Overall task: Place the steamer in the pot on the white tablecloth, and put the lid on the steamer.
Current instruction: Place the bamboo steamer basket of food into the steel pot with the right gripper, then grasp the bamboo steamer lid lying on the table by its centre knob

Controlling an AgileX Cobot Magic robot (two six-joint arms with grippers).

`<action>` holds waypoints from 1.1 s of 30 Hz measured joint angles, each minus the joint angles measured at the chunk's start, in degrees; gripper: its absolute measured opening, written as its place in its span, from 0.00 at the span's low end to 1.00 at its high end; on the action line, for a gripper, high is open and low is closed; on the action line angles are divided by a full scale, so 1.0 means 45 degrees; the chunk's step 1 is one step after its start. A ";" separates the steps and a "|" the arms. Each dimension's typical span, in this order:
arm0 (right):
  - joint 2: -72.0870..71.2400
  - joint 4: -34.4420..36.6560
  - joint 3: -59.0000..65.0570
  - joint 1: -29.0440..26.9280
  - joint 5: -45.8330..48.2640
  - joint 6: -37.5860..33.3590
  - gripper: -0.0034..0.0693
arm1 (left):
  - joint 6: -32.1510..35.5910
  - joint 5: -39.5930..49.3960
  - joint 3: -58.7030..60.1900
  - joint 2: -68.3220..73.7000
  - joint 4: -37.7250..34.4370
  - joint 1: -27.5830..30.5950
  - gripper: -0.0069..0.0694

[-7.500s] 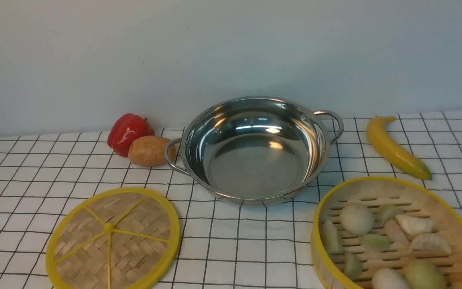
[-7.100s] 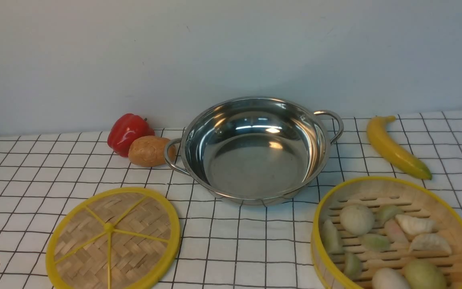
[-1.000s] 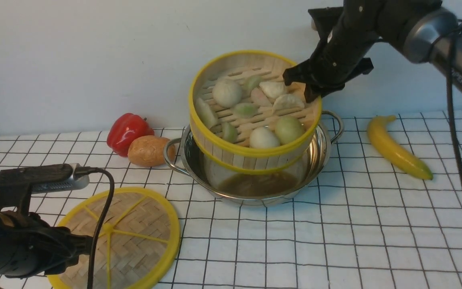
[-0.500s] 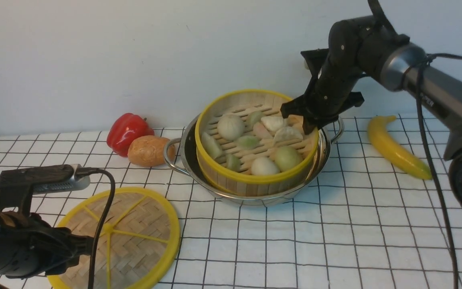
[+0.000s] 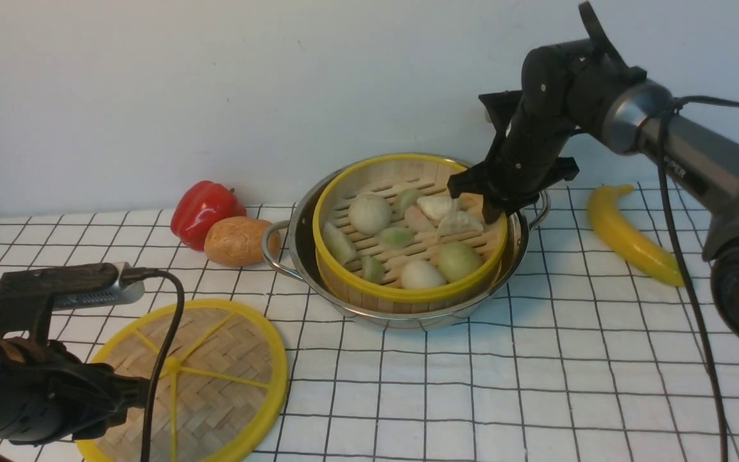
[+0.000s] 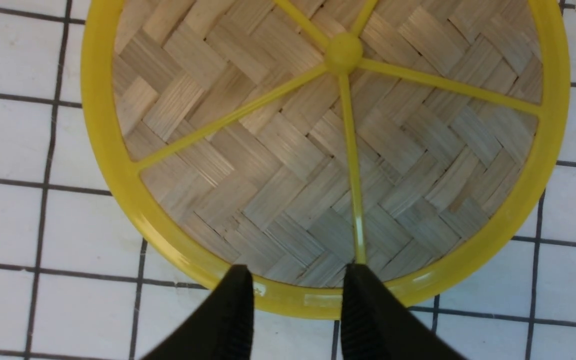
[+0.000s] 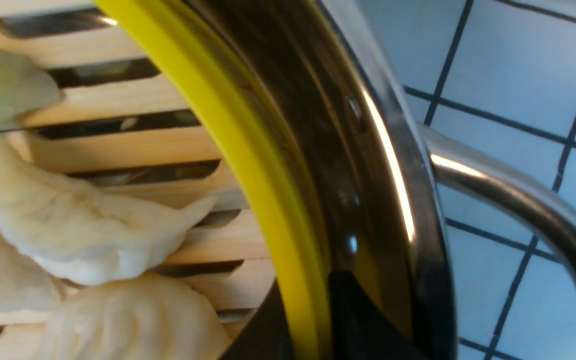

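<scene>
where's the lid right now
Front view: the lid lies flat on the white tablecloth, front left of the pot, the left gripper over its near rim.

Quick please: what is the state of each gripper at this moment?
Left gripper: open, empty, above the lid rim.
Right gripper: closed on the steamer rim.

We count one pot (image 5: 304,250), and in it one steamer (image 5: 408,296) holding ten dumplings and buns (image 5: 369,213) that we can make out. Left of the pot lie one red pepper (image 5: 203,210) and one potato (image 5: 238,242); right of it, one banana (image 5: 629,239). Nearer us and left of the pot lies one lid (image 5: 206,378). One white tablecloth (image 5: 536,385) underlies all.
</scene>
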 joint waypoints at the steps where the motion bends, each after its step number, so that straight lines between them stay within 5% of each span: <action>1: 0.0000 0.0057 -0.0014 0.0000 -0.0031 0.0014 0.21 | 0.0072 0.0000 0.0000 0.0000 0.0000 0.0000 0.41; 14: -0.0037 0.0381 -0.0275 0.0000 -0.0160 0.0033 0.55 | 0.0355 -0.1538 0.0000 0.0000 -0.0324 0.0000 0.41; 33: -0.4723 0.1676 -0.2228 0.0000 -0.0190 -0.0767 0.58 | 0.2086 -0.3305 -0.0943 0.2373 -0.1517 -0.0601 0.41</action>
